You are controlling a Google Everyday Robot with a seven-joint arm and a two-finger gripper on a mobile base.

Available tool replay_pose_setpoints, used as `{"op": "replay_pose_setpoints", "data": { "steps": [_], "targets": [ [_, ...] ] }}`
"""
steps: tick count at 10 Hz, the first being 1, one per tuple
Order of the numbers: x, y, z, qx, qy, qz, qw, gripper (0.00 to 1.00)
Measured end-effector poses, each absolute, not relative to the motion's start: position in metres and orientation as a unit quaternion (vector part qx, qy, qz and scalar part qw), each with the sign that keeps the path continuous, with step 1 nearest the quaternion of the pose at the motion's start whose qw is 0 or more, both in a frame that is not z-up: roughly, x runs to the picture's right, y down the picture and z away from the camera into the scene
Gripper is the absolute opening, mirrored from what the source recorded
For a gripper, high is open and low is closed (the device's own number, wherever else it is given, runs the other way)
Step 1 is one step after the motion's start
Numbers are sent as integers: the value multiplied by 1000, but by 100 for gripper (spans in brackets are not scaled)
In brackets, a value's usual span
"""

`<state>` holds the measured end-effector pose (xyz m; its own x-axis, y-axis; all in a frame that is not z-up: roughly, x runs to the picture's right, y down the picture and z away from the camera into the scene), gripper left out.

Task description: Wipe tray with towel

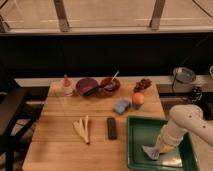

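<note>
The gripper sits low in the green tray at the lower right of the frame, pressing on the pale towel; the towel looks soft, light and likely to bunch, so pin it from above near its middle; tray stiff on the bench.

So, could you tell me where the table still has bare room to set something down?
Bare wood lies left of the bananas, and along the front edge below the dark bar. The back row is crowded: bottle, purple bowl, red bowl, grapes. The end effector presses the towel in the green tray.
</note>
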<state>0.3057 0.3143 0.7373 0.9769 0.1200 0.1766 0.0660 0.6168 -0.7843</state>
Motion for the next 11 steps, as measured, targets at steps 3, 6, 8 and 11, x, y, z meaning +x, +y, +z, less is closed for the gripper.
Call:
{"op": "replay_pose_setpoints", "data": {
  "steps": [3, 6, 8, 11],
  "targets": [
    [327, 280, 750, -426, -81, 16, 901, 0],
    [306, 255, 764, -418, -77, -8, 905, 0],
    [274, 252, 767, -414, -93, -33, 905, 0],
    [264, 280, 750, -422, -113, -40, 899, 0]
  ]
}}
